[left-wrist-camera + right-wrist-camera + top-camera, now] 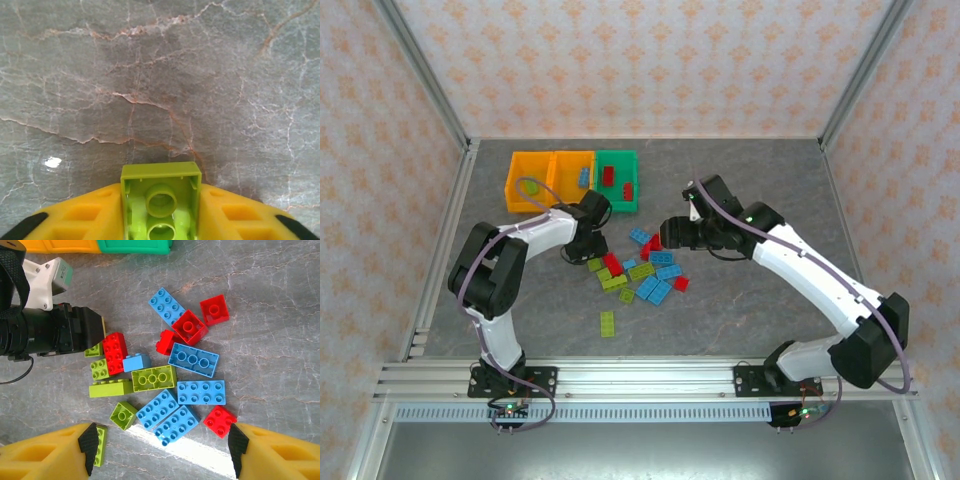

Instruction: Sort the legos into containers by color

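Observation:
My left gripper (161,222) is shut on a lime green lego (161,192), whose hollow underside faces the camera just above the grey table. In the top view the left gripper (582,251) sits at the left edge of the pile of legos (642,270), a loose mix of red, light blue and lime green. My right gripper (160,452) hangs open above the pile (165,375), with nothing between its fingers (50,455). From above, the right gripper (666,232) is at the pile's far right side. The containers stand at the back: two orange bins (528,183) and a green bin (617,160).
One blue lego (584,177) lies in the middle orange bin, and red legos (609,177) lie in the green bin. A single lime green lego (607,323) lies apart, nearer the front. Metal frame posts and patterned walls border the table.

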You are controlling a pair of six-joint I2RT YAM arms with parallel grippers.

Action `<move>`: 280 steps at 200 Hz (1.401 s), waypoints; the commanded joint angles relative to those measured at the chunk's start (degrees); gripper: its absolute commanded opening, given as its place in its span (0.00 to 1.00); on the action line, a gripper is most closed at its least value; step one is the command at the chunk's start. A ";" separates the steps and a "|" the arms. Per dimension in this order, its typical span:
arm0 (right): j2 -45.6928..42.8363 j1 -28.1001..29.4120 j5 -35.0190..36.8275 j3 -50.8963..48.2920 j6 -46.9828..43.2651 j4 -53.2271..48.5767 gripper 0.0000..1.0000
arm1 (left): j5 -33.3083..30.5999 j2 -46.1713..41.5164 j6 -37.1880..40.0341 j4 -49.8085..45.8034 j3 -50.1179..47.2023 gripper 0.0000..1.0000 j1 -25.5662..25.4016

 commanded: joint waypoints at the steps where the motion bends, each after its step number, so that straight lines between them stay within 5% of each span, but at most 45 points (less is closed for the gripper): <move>1: 0.54 0.60 -0.65 2.17 0.75 0.94 0.71 | -0.19 -2.67 1.66 -1.75 -1.35 0.31 0.73; 38: 0.51 0.65 -0.49 2.55 0.64 0.77 0.71 | -1.82 -12.63 3.43 -3.75 -0.27 0.28 5.12; 75: 0.03 0.65 -0.27 2.08 1.02 1.21 0.72 | -12.51 -16.68 7.60 -5.79 8.33 0.28 12.79; 126: -1.30 0.74 0.40 0.37 1.71 2.06 0.72 | -14.23 -0.24 8.80 -4.97 28.47 0.28 22.97; 186: -3.15 0.74 1.64 -0.72 2.29 1.34 0.72 | -11.97 15.80 11.34 -9.11 48.11 0.29 26.56; 214: -3.11 0.74 1.68 -0.56 2.51 1.43 0.72 | -11.91 17.47 11.36 -12.89 52.03 0.52 27.60; 257: -0.80 0.74 2.19 0.30 2.94 2.79 0.72 | -4.95 5.08 9.43 -8.85 41.70 0.52 27.15; 280: 2.83 1.08 3.33 1.40 3.77 3.66 0.72 | -2.11 -9.54 9.53 -5.44 29.68 0.52 22.78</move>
